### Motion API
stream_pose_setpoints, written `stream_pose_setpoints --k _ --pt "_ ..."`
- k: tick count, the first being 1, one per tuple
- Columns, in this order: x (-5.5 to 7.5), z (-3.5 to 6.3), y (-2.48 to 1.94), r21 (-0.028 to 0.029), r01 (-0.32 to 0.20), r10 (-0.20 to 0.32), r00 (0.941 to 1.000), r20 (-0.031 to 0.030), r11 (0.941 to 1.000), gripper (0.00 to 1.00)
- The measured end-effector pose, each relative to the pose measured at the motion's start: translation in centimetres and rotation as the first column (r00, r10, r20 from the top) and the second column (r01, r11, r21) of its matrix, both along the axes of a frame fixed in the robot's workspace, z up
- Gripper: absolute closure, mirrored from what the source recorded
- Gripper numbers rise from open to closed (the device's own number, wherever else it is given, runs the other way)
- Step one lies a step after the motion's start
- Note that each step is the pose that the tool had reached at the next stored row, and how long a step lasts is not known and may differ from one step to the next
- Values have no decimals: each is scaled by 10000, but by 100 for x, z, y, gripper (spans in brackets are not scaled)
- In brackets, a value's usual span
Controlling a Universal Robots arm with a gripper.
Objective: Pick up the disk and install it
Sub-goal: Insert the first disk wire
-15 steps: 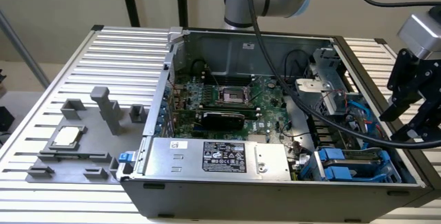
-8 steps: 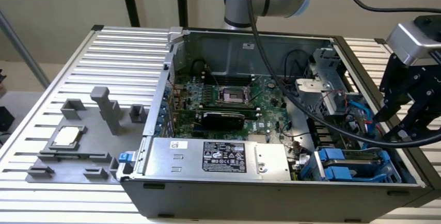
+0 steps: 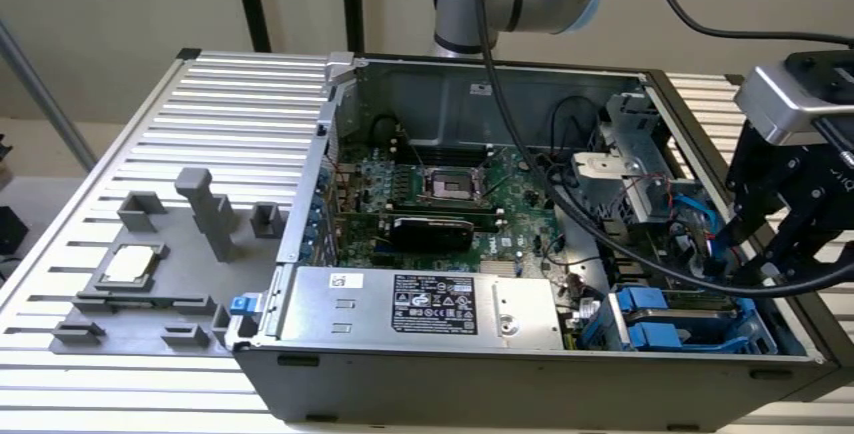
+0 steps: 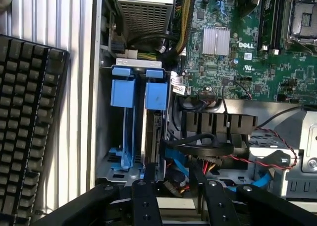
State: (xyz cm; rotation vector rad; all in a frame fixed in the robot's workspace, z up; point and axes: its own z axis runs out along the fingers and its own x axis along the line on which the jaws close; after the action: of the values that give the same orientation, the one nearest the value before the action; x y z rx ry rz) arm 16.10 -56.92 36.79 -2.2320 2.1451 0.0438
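STEP: claw (image 4: 172, 176) hovers part open and empty above drive cage (image 4: 111, 174) | DISK: disk (image 4: 154, 132) stands on edge in the cage slot nearer the motherboard (image 4: 223, 62) | CAGE: neighbouring blue carrier (image 4: 123, 93) seems empty | TIP: probably best to square the fingers across the disk's thin sides, clear of cables (image 4: 203, 147)

An open computer case (image 3: 534, 384) sits on a slatted metal table (image 3: 227, 94), its green circuit board (image 3: 441, 204) exposed. A grey box with a black label (image 3: 414, 309) lies at lower centre. At lower right, the disk (image 3: 687, 300) stands in a blue carrier. The black gripper (image 3: 758, 259) hangs just above it at the right edge.
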Motion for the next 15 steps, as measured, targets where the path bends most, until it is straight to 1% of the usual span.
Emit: stream_pose_setpoints --k 5,8,9,12,13,14,15 --pt "-18 -90 7 -5 -17 17 10000 0 10000 59" --pt "-66 -145 18 -4 -39 39 10000 0 10000 59" --pt "-83 -159 22 -6 -46 46 10000 0 10000 58" --pt "-147 -176 25 -3 -77 77 10000 0 10000 40" --pt "-165 -176 25 -4 -84 84 10000 0 10000 40" --pt "-180 -176 25 -5 -85 85 10000 0 10000 34" --pt "-187 -176 22 -6 -85 85 10000 -1 10000 34"
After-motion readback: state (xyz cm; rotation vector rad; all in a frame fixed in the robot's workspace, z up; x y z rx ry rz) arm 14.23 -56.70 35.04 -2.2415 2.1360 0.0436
